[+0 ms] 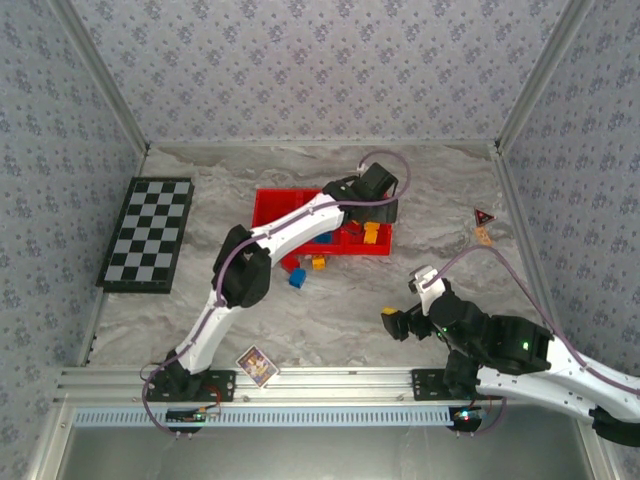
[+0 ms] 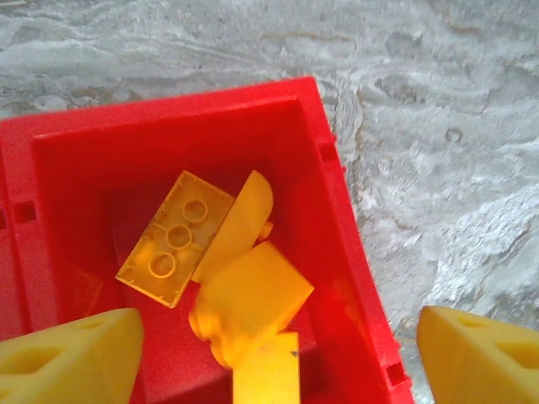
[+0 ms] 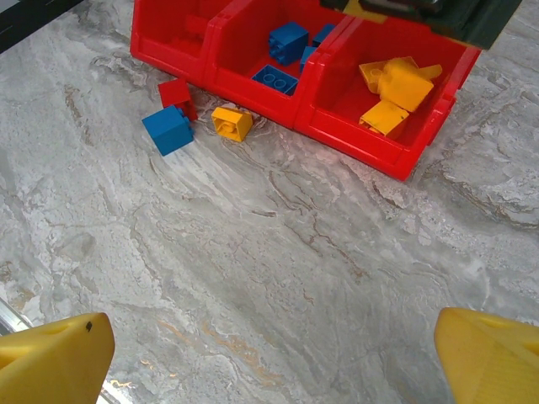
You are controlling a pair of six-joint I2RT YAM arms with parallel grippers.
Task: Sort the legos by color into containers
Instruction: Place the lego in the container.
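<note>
Legos (image 2: 253, 295) in yellow lie heaped in the tray's (image 2: 324, 143) end compartment, left gripper (image 2: 278, 360) above with jaws apart; right gripper (image 3: 269, 353) open, short of the tray. Three strays (image 3: 168, 129) on the worktop (image 3: 295, 252) beside its front wall could be knocked away if an arm sweeps low

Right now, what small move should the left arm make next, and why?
Probably lift the left pincer clear of the end compartment: its jaws stand open, yellow bricks lie inside, and a red brick, a blue brick and an orange-yellow brick lie loose outside.
</note>
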